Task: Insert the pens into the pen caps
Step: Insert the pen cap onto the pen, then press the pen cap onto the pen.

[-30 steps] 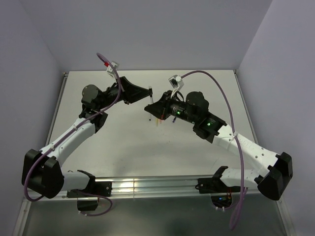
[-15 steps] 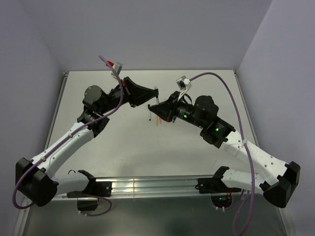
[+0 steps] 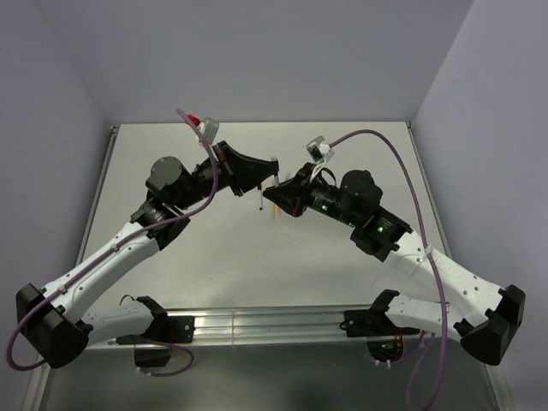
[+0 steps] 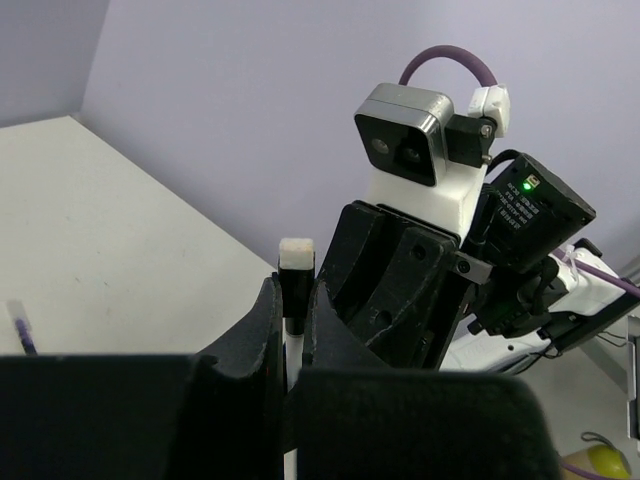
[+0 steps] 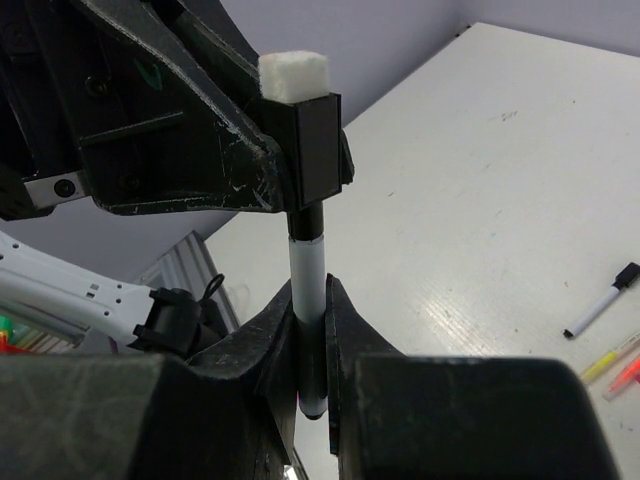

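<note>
2 arms meet at the white-black pen [image 5: 306, 255]: left gripper [image 4: 293, 305] pinches the pen cap [image 5: 312, 145] above, right gripper [image 5: 310, 305] clamps the barrel below

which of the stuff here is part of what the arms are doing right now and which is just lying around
In hand: white pen, in the right gripper; black cap with a white tip, in the left gripper.
Lying on the table: white-and-black pen, yellow pen, orange pen, purple pen; task pens too, none held.
</note>
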`<state>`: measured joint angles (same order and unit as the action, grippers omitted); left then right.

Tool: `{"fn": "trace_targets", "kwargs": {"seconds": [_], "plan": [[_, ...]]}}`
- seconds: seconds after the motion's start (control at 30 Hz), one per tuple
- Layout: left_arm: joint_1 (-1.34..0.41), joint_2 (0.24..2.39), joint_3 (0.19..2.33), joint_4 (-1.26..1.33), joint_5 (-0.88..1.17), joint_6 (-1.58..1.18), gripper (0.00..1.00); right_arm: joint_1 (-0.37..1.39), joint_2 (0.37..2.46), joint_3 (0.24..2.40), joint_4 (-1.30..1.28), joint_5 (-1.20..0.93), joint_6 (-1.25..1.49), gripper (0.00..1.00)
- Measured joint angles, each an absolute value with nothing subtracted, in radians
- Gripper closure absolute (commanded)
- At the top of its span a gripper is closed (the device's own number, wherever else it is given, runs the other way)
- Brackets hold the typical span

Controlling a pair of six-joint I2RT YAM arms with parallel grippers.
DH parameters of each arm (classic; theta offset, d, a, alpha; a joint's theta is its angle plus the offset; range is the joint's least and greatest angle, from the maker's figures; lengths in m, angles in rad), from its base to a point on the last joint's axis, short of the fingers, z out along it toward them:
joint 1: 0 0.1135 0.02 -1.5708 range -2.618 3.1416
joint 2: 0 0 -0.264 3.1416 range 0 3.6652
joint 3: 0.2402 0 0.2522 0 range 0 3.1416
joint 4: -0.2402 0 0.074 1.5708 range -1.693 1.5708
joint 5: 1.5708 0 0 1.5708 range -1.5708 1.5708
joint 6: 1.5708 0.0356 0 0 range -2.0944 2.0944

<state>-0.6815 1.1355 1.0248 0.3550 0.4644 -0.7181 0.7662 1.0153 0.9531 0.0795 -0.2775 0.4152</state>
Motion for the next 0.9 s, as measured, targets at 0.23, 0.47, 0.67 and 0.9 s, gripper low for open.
{"fn": "trace_targets", "kwargs": {"seconds": [0.23, 0.47, 0.67, 0.9], "plan": [[-0.756, 1.119, 1.021, 0.337, 0.361, -0.655, 1.0, 0.768, 0.982, 0.952, 0.041, -0.269, 0.37, 1.0], [-0.818, 1.115, 1.021, 0.308, 0.262, -0.601, 1.0, 0.768, 0.972, 0.952, 0.002, -0.252, 0.333, 1.0], [-0.868, 1.115, 1.02, 0.287, 0.174, -0.569, 1.0, 0.768, 0.97, 0.952, -0.026, -0.236, 0.314, 1.0], [-0.91, 1.114, 1.016, 0.26, 0.084, -0.543, 1.0, 0.772, 0.97, 0.954, -0.063, -0.216, 0.294, 1.0]]}}
